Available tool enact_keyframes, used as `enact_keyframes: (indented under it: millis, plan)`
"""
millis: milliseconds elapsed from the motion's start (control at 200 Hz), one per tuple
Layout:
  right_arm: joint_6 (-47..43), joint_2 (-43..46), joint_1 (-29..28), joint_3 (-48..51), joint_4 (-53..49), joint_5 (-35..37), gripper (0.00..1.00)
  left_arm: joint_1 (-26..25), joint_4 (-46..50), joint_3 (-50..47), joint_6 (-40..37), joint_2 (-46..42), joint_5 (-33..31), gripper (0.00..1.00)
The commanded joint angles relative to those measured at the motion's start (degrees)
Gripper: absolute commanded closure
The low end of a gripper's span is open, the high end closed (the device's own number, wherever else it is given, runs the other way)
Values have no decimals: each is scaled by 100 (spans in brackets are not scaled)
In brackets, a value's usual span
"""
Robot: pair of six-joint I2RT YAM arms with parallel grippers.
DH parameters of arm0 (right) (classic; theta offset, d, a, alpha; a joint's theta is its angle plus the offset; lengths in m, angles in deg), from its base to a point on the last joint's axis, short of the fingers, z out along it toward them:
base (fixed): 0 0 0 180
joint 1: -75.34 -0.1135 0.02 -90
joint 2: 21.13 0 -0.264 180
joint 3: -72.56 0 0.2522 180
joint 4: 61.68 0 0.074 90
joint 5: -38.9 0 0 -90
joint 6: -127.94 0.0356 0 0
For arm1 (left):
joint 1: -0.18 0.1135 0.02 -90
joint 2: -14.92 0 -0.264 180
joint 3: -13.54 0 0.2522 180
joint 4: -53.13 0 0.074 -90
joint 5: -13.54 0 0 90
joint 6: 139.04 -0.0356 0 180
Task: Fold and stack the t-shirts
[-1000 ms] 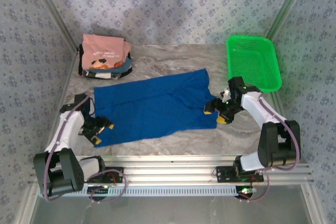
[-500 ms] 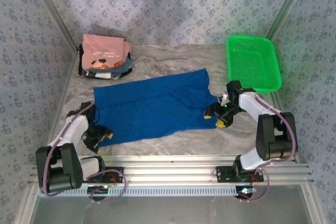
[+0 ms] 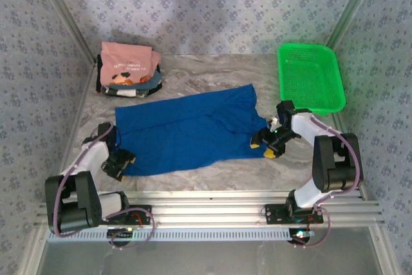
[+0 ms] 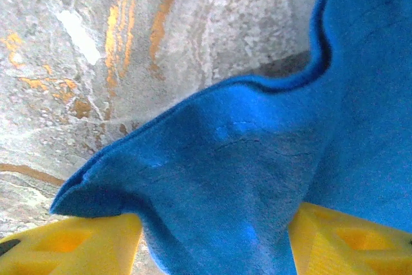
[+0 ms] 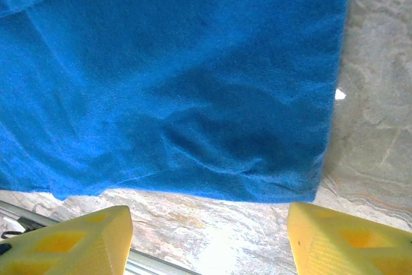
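T-shirt pile [image 3: 129, 64], one; blue t-shirt [image 3: 190, 130], one, flat; left end effector [image 3: 121, 163], right end effector [image 3: 264, 145], both apart.

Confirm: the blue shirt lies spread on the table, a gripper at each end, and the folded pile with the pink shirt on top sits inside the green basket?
One thing is off. The folded pile, pink shirt on top, sits on the table at the far left, apart from the green basket at the far right, as the top view shows. The rest is right.
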Motion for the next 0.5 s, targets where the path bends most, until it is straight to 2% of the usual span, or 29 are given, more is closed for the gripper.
enact_keyframes:
  millis: [0, 180, 335, 495]
  plan:
    - [-33, -95, -45, -18, 5, 22, 34, 96, -27, -48, 45, 171, -186, 38]
    - [-12, -138, -86, -79, 10, 33, 34, 229, 217, 43, 4, 281, -208, 39]
    - [-48, -103, -87, -120, -49, 68, 34, 237, 659, 29, 24, -90, -188, 37]
    - [-52, -177, -86, -118, 35, 12, 34, 236, 608, -222, 138, -255, -159, 38]
